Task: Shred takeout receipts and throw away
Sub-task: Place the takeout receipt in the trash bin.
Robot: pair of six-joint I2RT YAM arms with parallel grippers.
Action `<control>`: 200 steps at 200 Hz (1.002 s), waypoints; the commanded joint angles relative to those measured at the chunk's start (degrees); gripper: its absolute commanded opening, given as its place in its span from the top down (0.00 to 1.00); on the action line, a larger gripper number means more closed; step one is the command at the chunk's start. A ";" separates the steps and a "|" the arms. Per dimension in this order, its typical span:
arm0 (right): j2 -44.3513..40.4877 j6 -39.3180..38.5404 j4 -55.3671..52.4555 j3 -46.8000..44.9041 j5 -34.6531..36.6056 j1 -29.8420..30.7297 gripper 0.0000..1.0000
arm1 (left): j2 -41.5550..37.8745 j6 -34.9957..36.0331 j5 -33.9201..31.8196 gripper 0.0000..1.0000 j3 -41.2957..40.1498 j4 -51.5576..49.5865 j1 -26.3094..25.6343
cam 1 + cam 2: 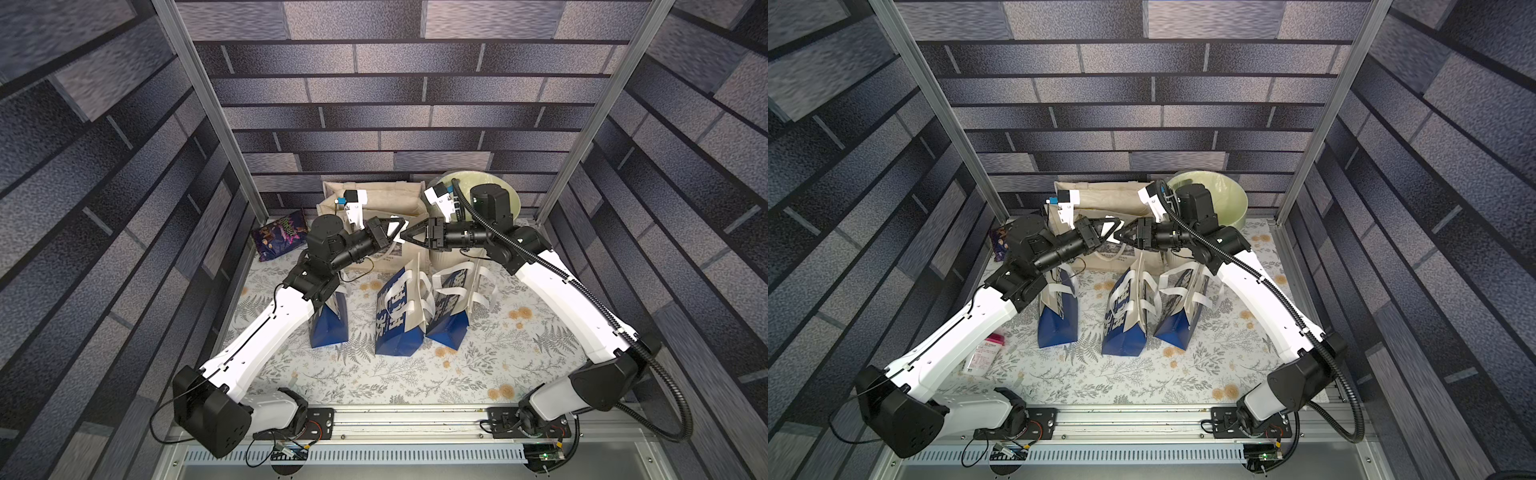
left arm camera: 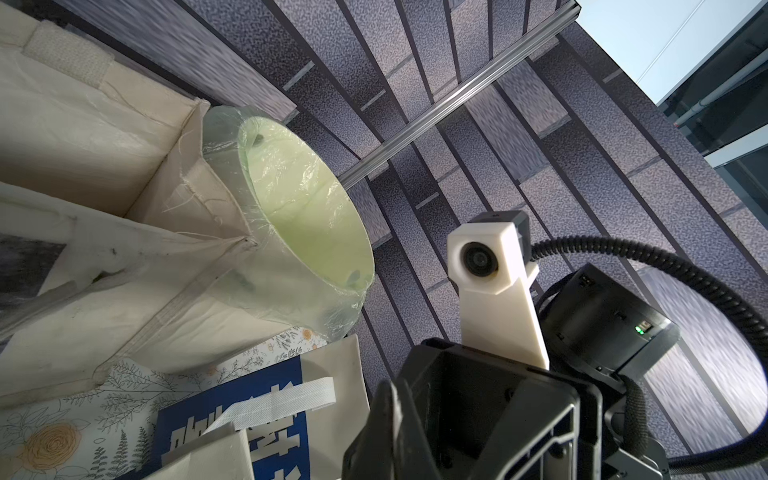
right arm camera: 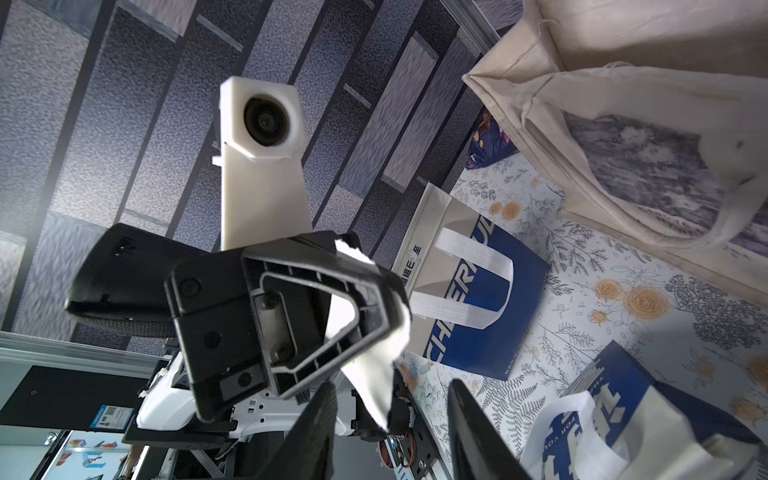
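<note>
Both arms are up over the cream cloth tote at the back of the tabletop, and the grippers meet tip to tip. My left gripper is pressed together, pinching the takeout receipt. The receipt is a small white scrap, crumpled and bent, with ragged edges. It hangs out past the gripper's tip and tapers to a point. My right gripper is spread. In the right wrist view its dark fingers stand apart on either side of the scrap's hanging end, and I cannot tell whether either touches the paper. Three blue-and-white paper bags sit below, and the green-lined bin is just beside the tote.
</note>
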 commanded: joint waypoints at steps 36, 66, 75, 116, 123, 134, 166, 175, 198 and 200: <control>-1.05 3.93 8.11 -3.30 -2.34 0.67 0.81 | 0.48 0.88 0.28 1.00 0.74 0.68 -1.35; -2.00 3.92 8.99 -4.71 -2.04 0.67 0.99 | 0.60 0.87 -0.31 1.00 0.95 0.60 -1.50; -2.15 3.85 9.09 -4.88 -2.05 0.67 1.00 | 0.69 0.85 -0.48 1.00 0.98 0.59 -1.53; -2.39 1.66 7.15 -4.12 0.63 0.28 1.00 | 0.48 1.15 -1.35 0.67 0.96 0.52 -1.38; -2.28 0.62 5.76 -3.27 1.46 -0.12 1.00 | 0.15 1.42 -2.07 0.54 0.74 0.23 -1.23; -1.91 -1.88 2.47 -1.48 3.37 -1.17 1.00 | -0.69 2.38 -3.95 0.38 0.39 -0.82 -0.81; 0.51 -11.78 -10.42 6.39 15.31 -6.13 1.00 | -3.37 9.37 -9.46 0.31 2.36 -9.31 0.15; 2.00 -15.69 -14.96 9.39 21.49 -7.30 1.00 | -4.19 11.45 -11.01 0.31 2.94 -11.78 0.40; 7.64 -24.87 -24.08 17.62 36.15 -9.55 1.00 | -6.51 13.82 -13.31 0.31 2.78 -15.95 2.22; 8.20 -25.67 -24.76 18.30 37.94 -9.53 1.00 | -6.76 13.94 -13.46 0.31 2.70 -16.31 2.48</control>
